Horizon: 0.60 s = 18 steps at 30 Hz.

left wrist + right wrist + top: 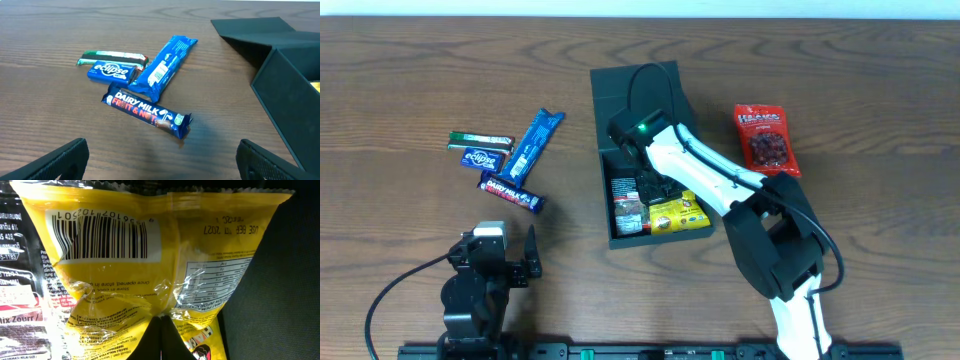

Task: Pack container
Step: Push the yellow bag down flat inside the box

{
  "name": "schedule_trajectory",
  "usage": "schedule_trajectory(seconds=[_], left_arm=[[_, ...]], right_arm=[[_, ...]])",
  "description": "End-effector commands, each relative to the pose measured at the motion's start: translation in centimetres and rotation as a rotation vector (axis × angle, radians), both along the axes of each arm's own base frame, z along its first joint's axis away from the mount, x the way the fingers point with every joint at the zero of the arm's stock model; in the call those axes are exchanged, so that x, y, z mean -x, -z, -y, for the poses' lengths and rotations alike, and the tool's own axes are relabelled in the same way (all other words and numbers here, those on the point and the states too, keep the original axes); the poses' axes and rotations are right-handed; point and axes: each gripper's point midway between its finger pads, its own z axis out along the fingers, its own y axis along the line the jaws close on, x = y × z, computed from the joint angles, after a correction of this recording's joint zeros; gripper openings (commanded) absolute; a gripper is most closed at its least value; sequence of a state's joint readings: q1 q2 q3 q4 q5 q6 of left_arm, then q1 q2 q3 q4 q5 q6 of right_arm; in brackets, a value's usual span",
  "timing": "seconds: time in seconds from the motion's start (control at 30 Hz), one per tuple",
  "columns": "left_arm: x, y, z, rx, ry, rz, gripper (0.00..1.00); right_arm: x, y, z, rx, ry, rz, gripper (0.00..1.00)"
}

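1. Overhead: container [635,85] sits mid-table, a matte dark box with low walls, flat lid hinged open at the far side. Red bag [766,138] to its right shows only here
2. Right wrist only: right gripper [161,337] pressed together, pinching a fold of the crinkly yellow packet [150,255] inside the container, barcode side up. Glossy black packet [20,255] just beside
3. Left wrist: left gripper [162,167] spread wide, holding nothing. Ahead on the wood table [45,115]: chocolate bar [146,112], long blue wrapper [165,65], gum pack [111,72], all shiny foil

Soft even light, faint shadows
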<state>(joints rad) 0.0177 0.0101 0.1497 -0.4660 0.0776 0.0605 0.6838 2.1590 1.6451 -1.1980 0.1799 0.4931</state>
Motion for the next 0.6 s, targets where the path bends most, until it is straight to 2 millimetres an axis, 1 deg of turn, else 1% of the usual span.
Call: schedule_trajectory(seconds=[0.0,0.2,0.27,0.3,0.37,0.47,0.5,0.57], left_arm=[[0.0,0.7,-0.2,-0.016,-0.005,-0.013,0.95],[0.0,0.7,-0.2,-0.016,-0.005,-0.013,0.95],[0.0,0.7,-0.2,-0.016,-0.005,-0.013,0.95],[0.0,0.7,-0.2,-0.016,-0.005,-0.013,0.95],[0.0,0.7,-0.2,-0.016,-0.005,-0.013,0.95],[0.0,0.7,-0.2,-0.016,-0.005,-0.013,0.95],[0.0,0.7,-0.2,-0.016,-0.005,-0.013,0.95],[0.0,0.7,-0.2,-0.016,-0.005,-0.013,0.95]], right_arm=[[-0.1,0.4,0.9,0.039,0.011,0.013,0.02],[-0.4,0.2,1.2,0.058,0.026,0.036,0.02],[-0.4,-0.3,1.1,0.052,0.025,0.035,0.01],[-0.5,-0.9,0.9,0.047,0.027,0.037,0.01],[-1.0,-2.7,0.5,0.030,0.027,0.057,0.02],[-2.4,-6.6,-0.3,-0.021,0.001,0.127,0.02],[-3.0,-8.1,-0.3,-0.031,-0.006,0.165,0.02],[-3.8,-10.3,-0.3,-0.058,-0.030,0.213,0.14]])
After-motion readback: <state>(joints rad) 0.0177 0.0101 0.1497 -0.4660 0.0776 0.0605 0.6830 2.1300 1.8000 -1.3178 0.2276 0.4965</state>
